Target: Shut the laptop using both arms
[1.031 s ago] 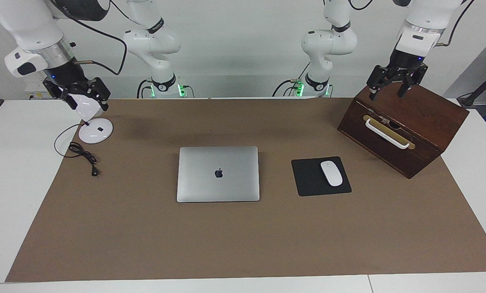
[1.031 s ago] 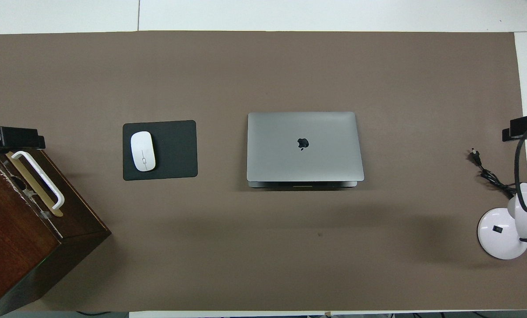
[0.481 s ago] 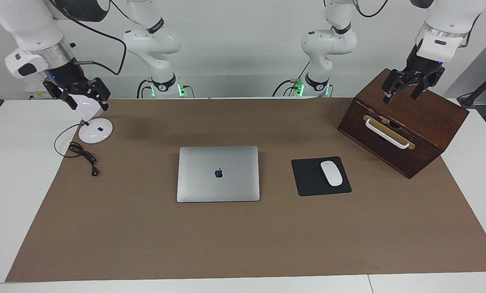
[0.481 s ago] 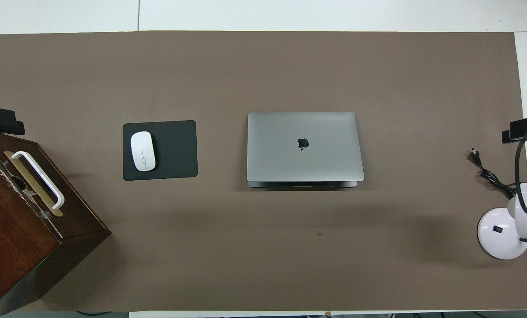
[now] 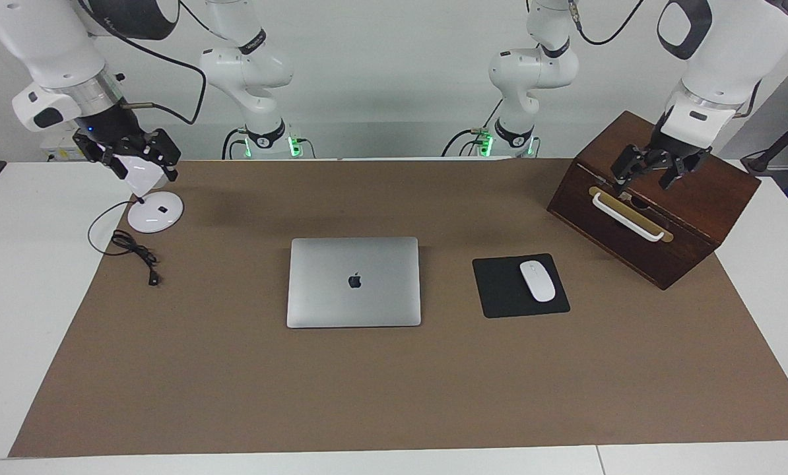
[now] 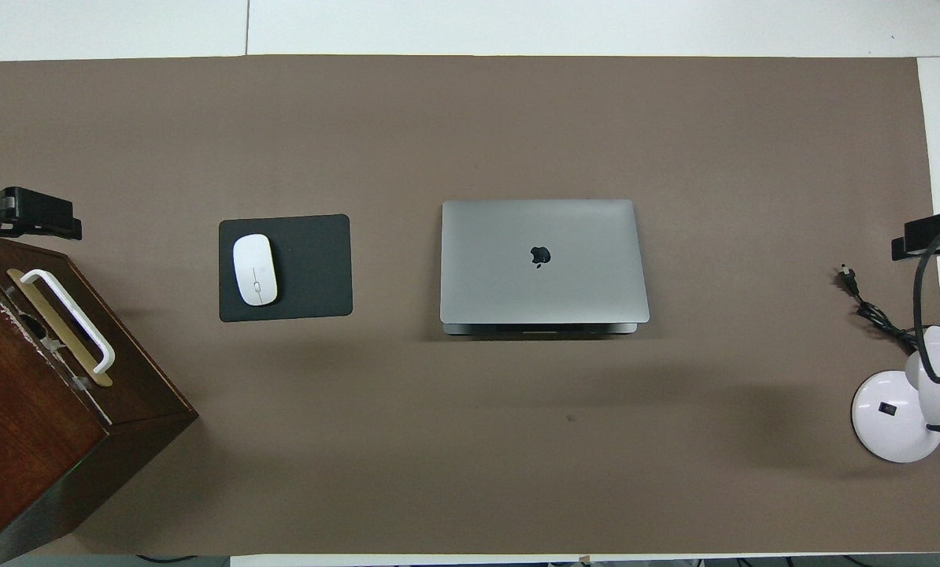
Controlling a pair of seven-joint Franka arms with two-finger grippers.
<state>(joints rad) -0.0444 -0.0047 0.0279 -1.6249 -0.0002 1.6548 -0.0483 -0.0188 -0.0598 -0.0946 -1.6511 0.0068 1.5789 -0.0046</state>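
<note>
Laptop (image 5: 354, 282) sits slightly ajar, lid tilted up a little, mid-table, long axis running toward each arm's end, logo up. Mouse pad (image 5: 519, 285) beside it carries the white mouse (image 5: 537, 281). Left end effector (image 5: 651, 173) hangs open over the wooden box (image 5: 655, 198); right end effector (image 5: 130, 157) open, empty, over the lamp (image 5: 154, 210).

We see the laptop (image 5: 354, 282) as smooth, matt silver-grey metal, lying on a matt brown paper-like sheet (image 5: 394, 396) spread over the white surface (image 5: 11, 297). The box (image 5: 658, 218) looks like dark polished wood with a glossy white handle (image 5: 628, 218). The mouse (image 5: 537, 281) is glossy white plastic on a matt black pad (image 5: 499, 290).
</note>
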